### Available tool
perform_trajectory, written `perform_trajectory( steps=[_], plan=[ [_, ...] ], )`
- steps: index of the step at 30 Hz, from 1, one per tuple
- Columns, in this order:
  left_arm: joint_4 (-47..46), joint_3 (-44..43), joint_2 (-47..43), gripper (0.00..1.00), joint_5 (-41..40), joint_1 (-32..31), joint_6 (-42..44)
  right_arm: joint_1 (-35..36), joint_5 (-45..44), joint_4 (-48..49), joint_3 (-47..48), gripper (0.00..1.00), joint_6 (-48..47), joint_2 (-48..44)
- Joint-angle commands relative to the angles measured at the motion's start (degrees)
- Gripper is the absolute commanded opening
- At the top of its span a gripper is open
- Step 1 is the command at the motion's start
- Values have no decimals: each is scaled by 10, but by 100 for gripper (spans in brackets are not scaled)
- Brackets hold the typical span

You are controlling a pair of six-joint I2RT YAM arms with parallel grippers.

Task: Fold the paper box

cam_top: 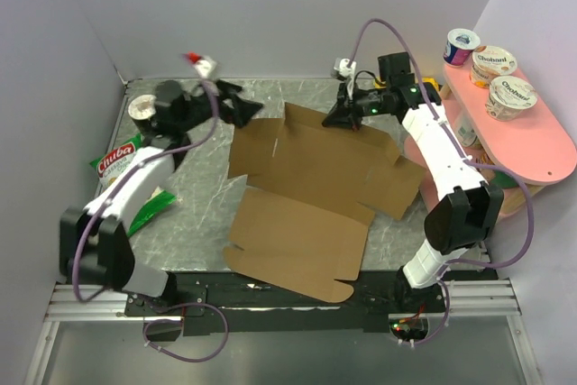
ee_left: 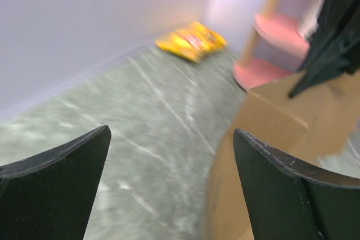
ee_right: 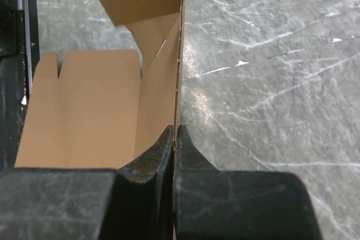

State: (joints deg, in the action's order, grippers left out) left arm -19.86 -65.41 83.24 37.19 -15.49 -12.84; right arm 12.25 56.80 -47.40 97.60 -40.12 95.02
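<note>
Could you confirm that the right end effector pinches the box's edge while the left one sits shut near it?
Not quite: the left end effector is open, as the left wrist view shows. The right end effector does pinch the edge of the box.

The paper box is lying opened out between the arms. Its far edge is sitting between the closed fingers of the right gripper, with the sheet spreading back from it toward the bases. The left gripper is hovering just left of the box's far corner. A cup is standing left of that gripper, and a shelf is standing right of the right gripper.
</note>
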Motion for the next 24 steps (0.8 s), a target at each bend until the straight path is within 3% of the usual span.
perform_trajectory(
  steps=[1, 7, 10, 17, 22, 24],
  plan=[
    [-44, 35, -109, 96, -12, 78, -44, -34, 55, -9, 25, 0, -1, -45],
    [-62, 103, -164, 96, -45, 204, -143, -59, 89, -20, 47, 0, -1, -64],
    [-24, 108, -146, 96, -70, 221, -137, -64, 98, -30, 57, 0, -1, -75],
    [-126, 180, -53, 98, 8, 201, -155, -79, 145, -10, 57, 0, 13, -104],
    [-80, 161, 17, 99, 37, 105, -70, -81, 146, -2, 60, 0, 30, -106],
    [-101, 181, 26, 97, 57, 86, -69, -80, 135, -1, 61, 0, 38, -107]
  ],
)
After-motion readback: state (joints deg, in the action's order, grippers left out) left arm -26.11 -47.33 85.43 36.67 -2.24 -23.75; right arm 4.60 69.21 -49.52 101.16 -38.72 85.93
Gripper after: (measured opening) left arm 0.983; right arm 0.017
